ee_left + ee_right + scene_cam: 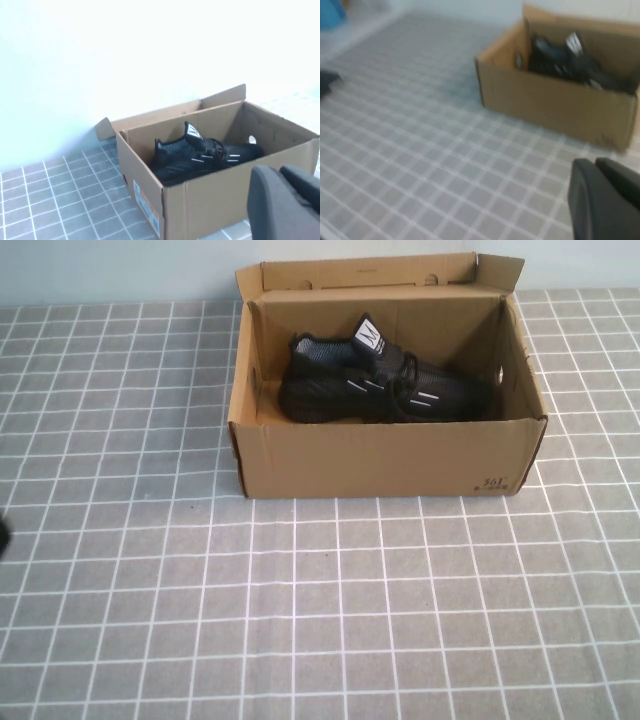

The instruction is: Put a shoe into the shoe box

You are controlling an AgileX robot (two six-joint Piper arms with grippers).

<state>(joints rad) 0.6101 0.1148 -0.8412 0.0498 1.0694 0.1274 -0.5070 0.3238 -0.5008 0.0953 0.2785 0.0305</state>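
1. Left gripper [285, 200], closed and empty, is parked left of the shoe box [385, 455].
2. Right gripper [605, 197], closed and empty, sits off to the right.
3. The black sneaker [385, 385] lies inside the box; a careless lid push could shove the box far.

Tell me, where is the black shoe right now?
In the high view the shoe lies inside the open shoe box at the far middle of the table, toe toward the robot's right; neither pincer touches it.

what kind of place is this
Probably a lab tabletop for robot trials: a grey checked tablecloth, a plain pale wall, and a shoe box holding a shoe.
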